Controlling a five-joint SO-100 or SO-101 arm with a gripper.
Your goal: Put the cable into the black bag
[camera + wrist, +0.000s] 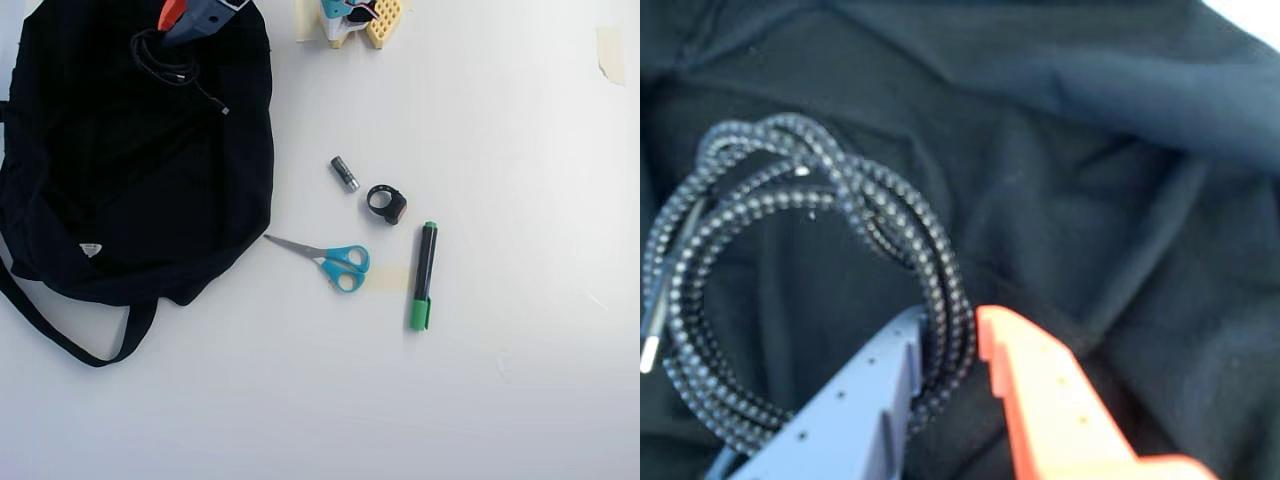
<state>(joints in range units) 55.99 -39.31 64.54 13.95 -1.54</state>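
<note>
The cable [840, 190] is a loose coil of black braided cord with a plug end sticking out at the left. In the wrist view it hangs over the dark cloth of the black bag [1090, 200]. My gripper [952, 325] holds the coil's near strands between its blue finger [870, 390] and its orange finger [1040, 400], shut on them. In the overhead view the black bag [130, 180] fills the upper left, its strap trailing to the lower left. The cable [165, 65] hangs over the bag's top part, right under my gripper [175, 32].
On the white table right of the bag lie blue-handled scissors [335, 262], a small battery [345, 173], a black ring-shaped gadget [386, 203] and a green marker [424, 275]. The arm's base [350, 20] stands at the top edge.
</note>
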